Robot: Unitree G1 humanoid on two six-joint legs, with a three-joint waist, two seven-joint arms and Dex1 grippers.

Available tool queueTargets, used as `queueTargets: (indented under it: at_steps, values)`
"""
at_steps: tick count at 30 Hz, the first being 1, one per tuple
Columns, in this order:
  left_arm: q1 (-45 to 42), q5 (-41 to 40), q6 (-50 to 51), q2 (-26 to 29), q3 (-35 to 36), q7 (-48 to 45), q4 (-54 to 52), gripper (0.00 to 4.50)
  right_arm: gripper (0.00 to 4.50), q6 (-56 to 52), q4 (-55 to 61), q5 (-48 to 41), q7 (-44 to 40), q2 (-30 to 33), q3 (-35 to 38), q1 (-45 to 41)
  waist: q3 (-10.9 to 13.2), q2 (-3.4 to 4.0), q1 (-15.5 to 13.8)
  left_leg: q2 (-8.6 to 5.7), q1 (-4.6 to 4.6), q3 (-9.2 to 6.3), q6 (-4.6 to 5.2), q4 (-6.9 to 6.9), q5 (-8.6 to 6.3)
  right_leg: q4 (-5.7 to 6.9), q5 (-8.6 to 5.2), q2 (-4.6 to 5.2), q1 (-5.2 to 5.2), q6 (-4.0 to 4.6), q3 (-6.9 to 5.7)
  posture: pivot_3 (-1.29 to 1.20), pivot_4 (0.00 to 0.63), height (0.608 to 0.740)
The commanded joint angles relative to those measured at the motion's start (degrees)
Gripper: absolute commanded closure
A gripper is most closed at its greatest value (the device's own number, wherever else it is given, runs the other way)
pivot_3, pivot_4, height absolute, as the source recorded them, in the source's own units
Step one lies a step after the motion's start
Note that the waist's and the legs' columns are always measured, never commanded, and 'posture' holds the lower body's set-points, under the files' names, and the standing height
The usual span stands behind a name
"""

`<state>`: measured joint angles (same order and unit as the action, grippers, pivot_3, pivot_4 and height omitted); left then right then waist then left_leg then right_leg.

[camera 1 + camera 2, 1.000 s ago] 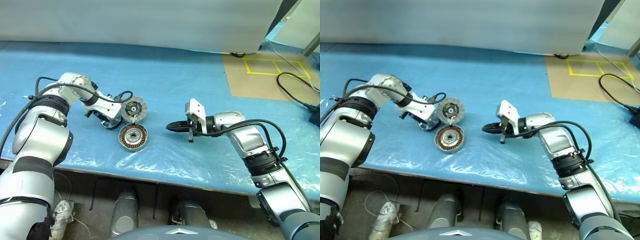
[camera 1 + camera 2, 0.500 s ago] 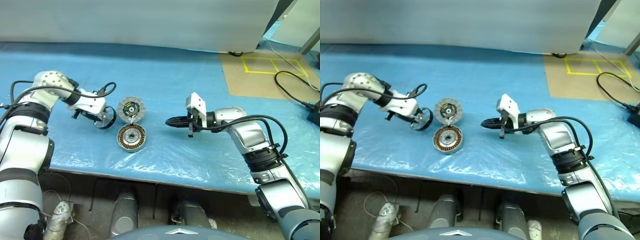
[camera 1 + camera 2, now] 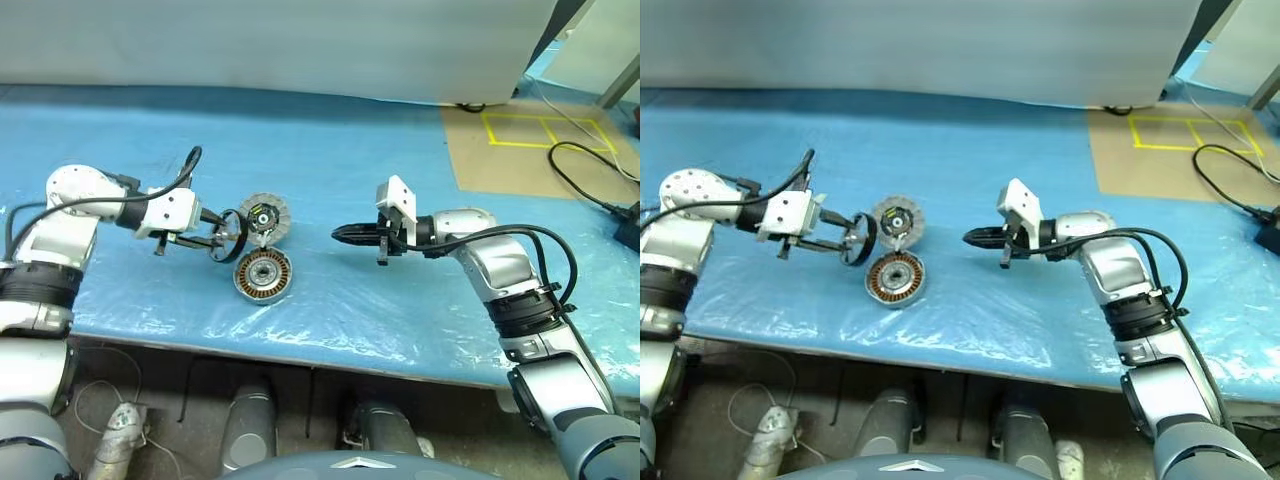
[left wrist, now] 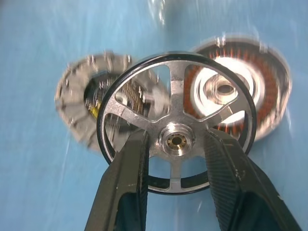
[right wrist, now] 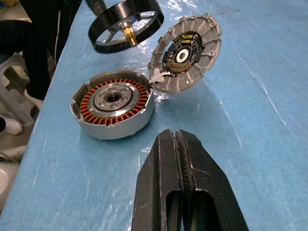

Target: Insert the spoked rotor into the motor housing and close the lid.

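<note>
Black-rimmed silver spoked rotor (image 4: 176, 139), brass-toned hub. Round silver-grey motor housing (image 5: 113, 109), copper-orange winding ring. Ribbed grey lid (image 5: 185, 52), dark centre, yellow-green bits. Glossy blue table sheet (image 3: 330, 150).

Head cameras look down over the blue table (image 3: 330, 150); wrist cameras sit close, both facing the motor housing (image 5: 113, 108) from opposite sides.

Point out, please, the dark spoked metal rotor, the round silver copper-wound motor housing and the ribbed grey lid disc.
Spoked rotor (image 4: 177, 140), left wrist view, central hub.
Motor housing (image 5: 113, 99), right wrist view, centre hub.
Lid (image 5: 183, 56), right wrist view, dark inner centre.
</note>
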<state>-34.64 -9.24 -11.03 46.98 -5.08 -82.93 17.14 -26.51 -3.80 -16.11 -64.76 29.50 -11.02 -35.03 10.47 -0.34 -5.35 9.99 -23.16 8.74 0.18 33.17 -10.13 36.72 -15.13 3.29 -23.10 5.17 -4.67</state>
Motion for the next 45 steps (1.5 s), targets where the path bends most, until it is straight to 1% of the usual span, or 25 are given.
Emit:
queueTargets:
  at_steps: [1,4,6,9,14,18,24,27,32,36,45]
  values:
    - [5.6,-4.2,6.3,-0.4,3.8,5.3,-9.2,3.17,4.50,0.1,4.0,-1.8,0.7,0.3,2.0,1.0,0.0,0.00,0.0,0.01,-0.01,0.01,0.00,0.00,0.00,0.00,0.00,-0.02,-0.03,0.00,0.01,0.00,0.150,0.740]
    - [10.5,-8.1,11.8,-2.3,5.4,9.3,-16.1,3.17,4.50,0.2,4.9,-1.5,1.4,0.6,1.9,2.3,0.0,0.00,-0.1,0.06,0.01,0.00,0.01,0.02,0.00,0.03,0.00,-0.07,0.00,0.01,0.00,0.00,0.150,0.740]
    - [12.9,-9.0,13.7,-2.9,6.1,11.3,-18.9,3.17,4.50,0.0,5.4,-1.4,2.0,0.5,1.9,2.9,0.0,0.00,-0.1,0.05,0.01,0.00,0.02,0.07,0.00,0.03,-0.01,-0.06,0.01,0.01,0.01,0.00,0.150,0.740]
    - [16.2,-9.0,14.7,-2.2,6.3,12.3,-20.9,3.17,4.50,-0.1,5.8,-1.4,2.6,0.4,1.8,3.4,0.0,0.00,-0.1,0.04,0.08,0.00,0.03,0.12,0.00,0.02,-0.01,-0.06,0.10,0.02,0.02,0.00,0.150,0.740]
    - [17.0,-8.6,16.5,-0.6,5.5,11.8,-22.2,3.17,4.50,0.5,5.1,-0.8,2.8,0.4,1.1,3.4,0.0,0.00,-0.1,0.06,0.11,0.00,0.03,0.16,0.00,0.01,-0.01,-0.09,0.12,0.02,0.05,0.00,0.150,0.740]
    - [16.0,-6.8,15.9,0.8,4.3,11.1,-20.2,3.17,4.50,0.9,4.4,-0.5,2.7,0.1,0.7,2.9,0.0,0.00,0.0,0.04,0.13,0.00,0.03,0.16,0.00,0.01,-0.01,-0.09,0.13,0.02,0.07,0.00,0.150,0.740]
    - [12.2,-4.6,16.9,2.5,0.6,7.4,-18.6,3.17,4.50,1.6,3.8,0.3,2.9,-0.3,0.5,2.4,0.0,0.00,-0.1,0.04,0.12,-0.01,0.03,0.16,0.01,0.01,-0.01,-0.10,0.13,0.01,0.07,0.00,0.150,0.740]
    - [9.6,-3.5,15.6,1.5,-1.2,6.5,-16.5,3.17,4.50,2.0,3.7,0.6,3.4,-0.6,0.4,2.8,0.0,0.01,-0.1,0.04,0.13,-0.01,0.03,0.16,0.01,0.02,0.00,-0.10,0.13,0.01,0.08,0.00,0.150,0.740]
    - [7.8,-2.1,13.7,1.0,-2.4,5.6,-13.4,3.17,4.50,1.6,5.0,0.3,4.0,-0.5,0.6,3.9,0.0,0.01,0.0,0.03,0.12,-0.01,0.02,0.16,0.01,0.02,0.00,-0.10,0.13,0.00,0.08,0.00,0.150,0.740]
    - [7.5,-1.8,13.1,1.0,-2.8,4.5,-12.6,3.17,4.50,1.8,4.7,0.4,4.4,-0.4,1.0,4.4,0.0,0.01,0.0,0.03,0.12,-0.02,0.02,0.15,0.01,0.02,0.00,-0.10,0.13,0.00,0.08,0.00,0.150,0.740]
    - [7.9,-0.7,11.9,-0.7,-3.6,4.6,-12.4,3.17,4.50,2.3,4.6,0.8,4.8,-0.3,0.5,5.0,0.0,0.07,-0.1,0.01,0.19,-0.02,0.02,0.16,0.01,0.03,0.00,-0.07,0.22,0.00,0.07,0.00,0.150,0.740]
